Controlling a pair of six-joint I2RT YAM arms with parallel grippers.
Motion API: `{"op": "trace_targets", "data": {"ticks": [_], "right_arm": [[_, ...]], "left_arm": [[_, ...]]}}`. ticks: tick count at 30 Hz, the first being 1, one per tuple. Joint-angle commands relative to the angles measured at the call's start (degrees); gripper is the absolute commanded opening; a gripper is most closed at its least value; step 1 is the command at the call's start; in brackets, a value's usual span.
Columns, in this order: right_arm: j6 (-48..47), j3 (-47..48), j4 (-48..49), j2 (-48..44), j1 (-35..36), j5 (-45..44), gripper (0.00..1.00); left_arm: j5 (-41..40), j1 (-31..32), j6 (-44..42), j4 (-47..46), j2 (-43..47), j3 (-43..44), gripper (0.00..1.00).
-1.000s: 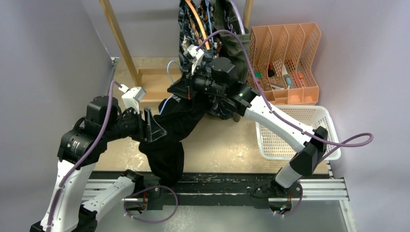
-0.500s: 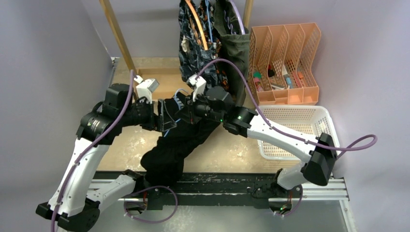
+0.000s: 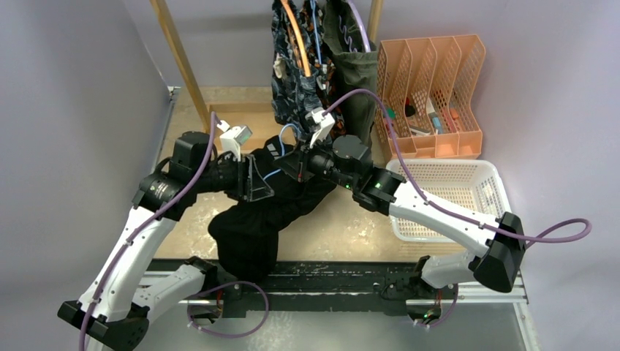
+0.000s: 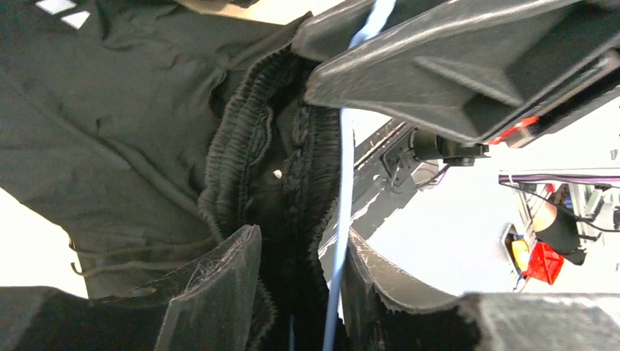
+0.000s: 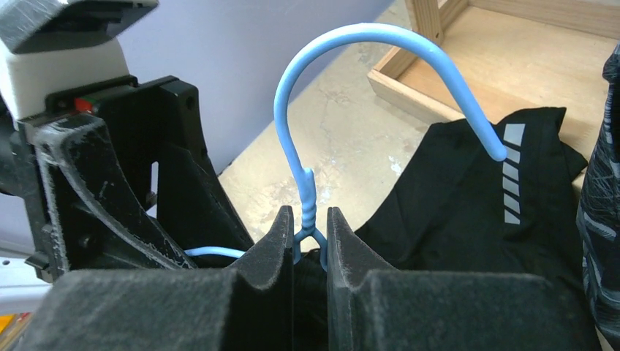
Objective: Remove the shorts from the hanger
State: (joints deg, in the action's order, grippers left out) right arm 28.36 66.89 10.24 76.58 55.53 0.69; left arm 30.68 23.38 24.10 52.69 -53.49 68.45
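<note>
Hold the blue hanger steady in the clamped right gripper and draw the black shorts off its wire with the left gripper, grip unclear.

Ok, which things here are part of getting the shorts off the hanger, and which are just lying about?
Job: black cloth shorts with a row of light stripes; light blue wire hanger; dark patterned shorts and olive green shorts, hanging behind.
Lying about: orange perforated file organiser; white mesh plastic basket.
</note>
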Motion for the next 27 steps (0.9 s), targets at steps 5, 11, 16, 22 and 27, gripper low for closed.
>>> {"op": "trace_targets", "data": {"ticks": [5,11,16,22,27], "right_arm": [[-2.3,0.85,1.72,-1.76,0.11,0.15,0.0],[-1.26,-2.54,4.45,-4.21,0.1,0.14,0.0],[0.45,-4.56,4.34,-6.33,0.05,2.9,0.04],[3.3,-4.11,-0.43,-10.22,-0.04,6.63,0.53],[4.18,-7.46,-8.98,-18.9,-0.02,-7.53,0.61]], "left_arm": [[1.22,2.49,4.18,-10.38,-1.18,-0.66,0.44],[-0.3,4.36,2.41,-9.79,-3.18,-3.81,0.0],[-3.02,4.84,2.54,-9.93,-0.82,-5.54,0.0],[-1.82,4.92,2.11,-9.67,-0.05,-6.43,0.0],[1.11,5.06,2.54,-10.67,0.04,-1.67,0.0]]}}
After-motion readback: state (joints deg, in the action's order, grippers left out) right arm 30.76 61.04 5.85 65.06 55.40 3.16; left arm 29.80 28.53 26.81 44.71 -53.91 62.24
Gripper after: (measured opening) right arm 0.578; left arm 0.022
